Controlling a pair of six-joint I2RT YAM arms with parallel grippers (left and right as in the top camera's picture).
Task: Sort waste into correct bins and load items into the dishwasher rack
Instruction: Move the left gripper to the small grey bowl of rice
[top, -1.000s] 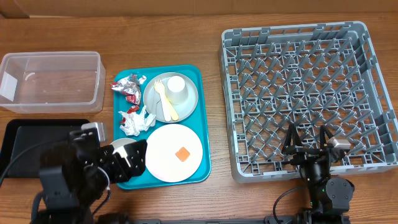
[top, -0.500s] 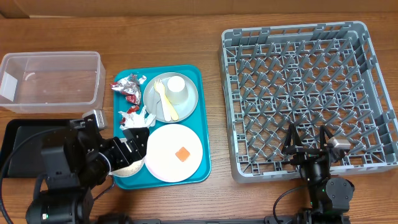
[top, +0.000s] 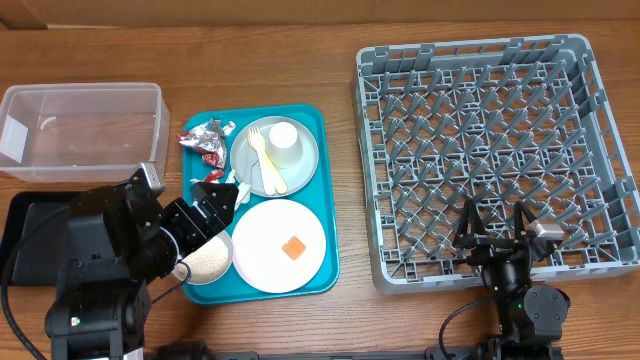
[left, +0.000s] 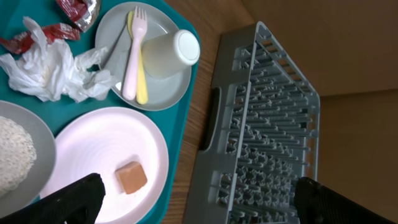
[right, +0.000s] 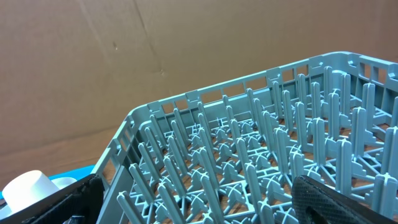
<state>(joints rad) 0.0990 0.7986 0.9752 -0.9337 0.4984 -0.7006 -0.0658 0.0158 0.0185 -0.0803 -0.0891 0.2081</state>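
Left pincer (top: 215, 193) | spread wide | crumpled napkin (left: 50, 67) close beside it

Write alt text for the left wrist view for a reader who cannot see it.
A teal tray holds a pale pink plate bearing an orange food cube, a grey-green plate with cutlery and a white cup, and a crumpled napkin. A grey dishwasher rack sits beside it.

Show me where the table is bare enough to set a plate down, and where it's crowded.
Bare table runs between the teal tray and the dishwasher rack, on down to the front edge. The rack holds nothing. Crowded: the tray, packed with pink plate, grey-green plate, foil wrappers and napkin, the left gripper over its left side.
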